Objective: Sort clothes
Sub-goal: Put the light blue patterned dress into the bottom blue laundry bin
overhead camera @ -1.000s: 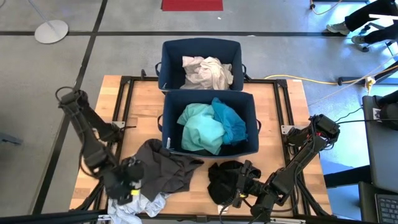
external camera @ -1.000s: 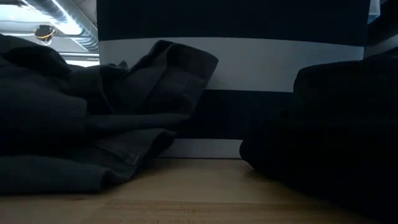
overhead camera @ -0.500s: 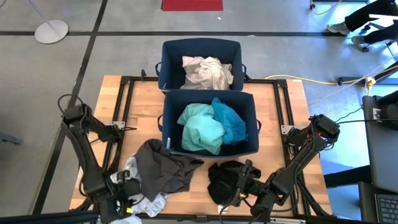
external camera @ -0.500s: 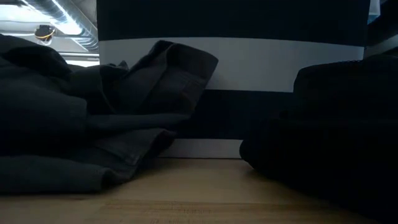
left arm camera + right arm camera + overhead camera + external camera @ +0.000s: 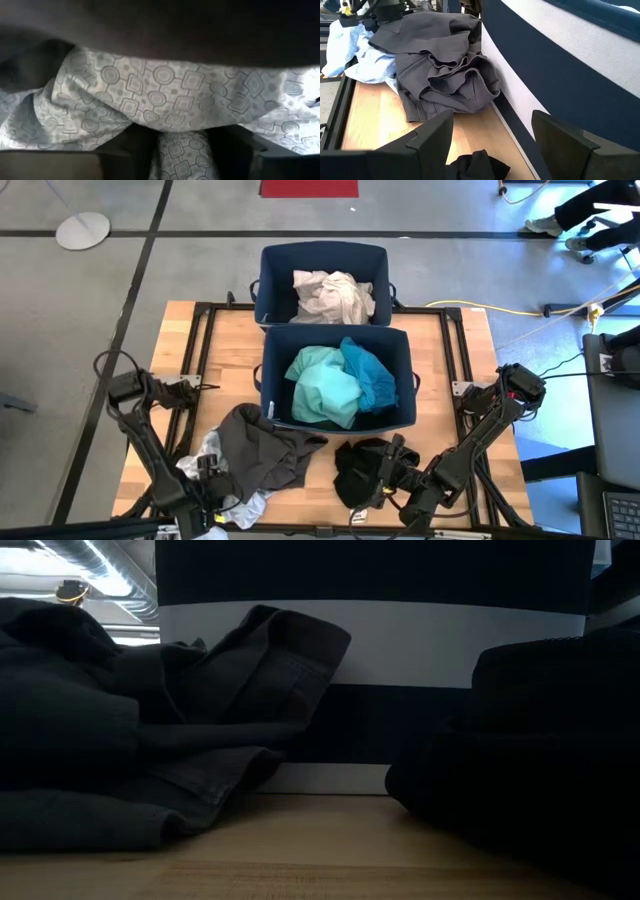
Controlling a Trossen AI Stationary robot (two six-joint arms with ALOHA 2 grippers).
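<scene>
Jaws of the left gripper (image 5: 212, 505) straddle a fold of the white patterned garment (image 5: 165, 100), seen only from its wrist; whether they pinch it, I cannot tell. Right gripper (image 5: 492, 145) stands spread above the black garment (image 5: 362, 470). Beyond, the dark grey garment (image 5: 440, 65) lies against the near bin (image 5: 335, 380).

Bright even overhead light, low view dim, wrist close-up seemingly blurred

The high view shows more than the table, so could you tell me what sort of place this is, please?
Probably a robotics lab or workshop rather than a home: a wooden table on a black metal frame, a grey concrete floor with dark taped lines, and loose cables trailing past the table.
</scene>
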